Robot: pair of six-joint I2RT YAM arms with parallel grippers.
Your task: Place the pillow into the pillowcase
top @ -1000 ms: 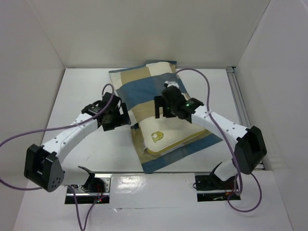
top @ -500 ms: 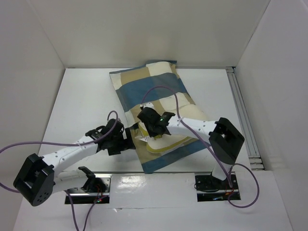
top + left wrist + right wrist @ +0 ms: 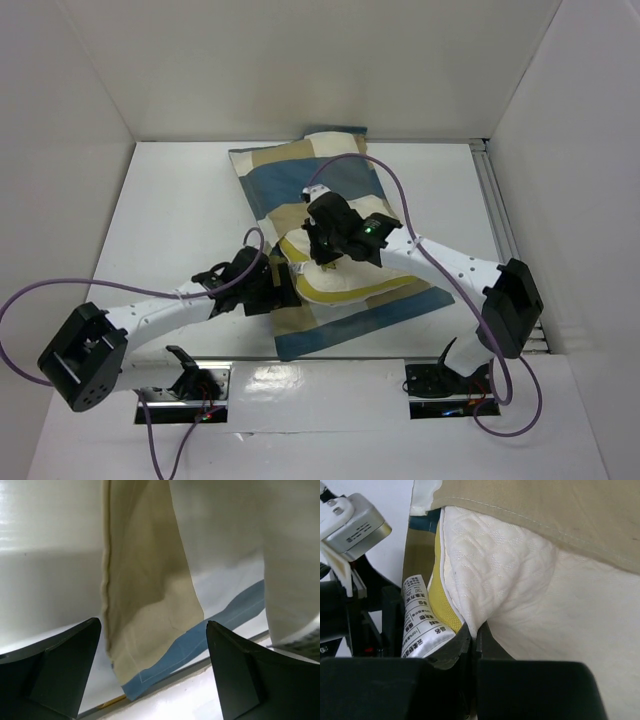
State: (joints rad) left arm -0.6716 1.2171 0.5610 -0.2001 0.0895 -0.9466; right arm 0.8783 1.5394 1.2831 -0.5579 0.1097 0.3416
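Jaws wide on left gripper [image 3: 152, 630], at pillowcase [image 3: 145, 580] edge | right gripper [image 3: 474, 637] pinching pillow [image 3: 520, 580] edge

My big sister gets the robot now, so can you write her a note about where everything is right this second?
Left pincer: open, at the pillowcase left edge, gripping nothing.
Right pincer: shut on the pillow, at the corner beside the white tag.
Pillow: lies on the pillowcase's lower layer; its far end looks tucked under the top layer, and most of it is showing.
Done: insertion just begun, at most.
Left: hold the opening up and push the pillow fully in.
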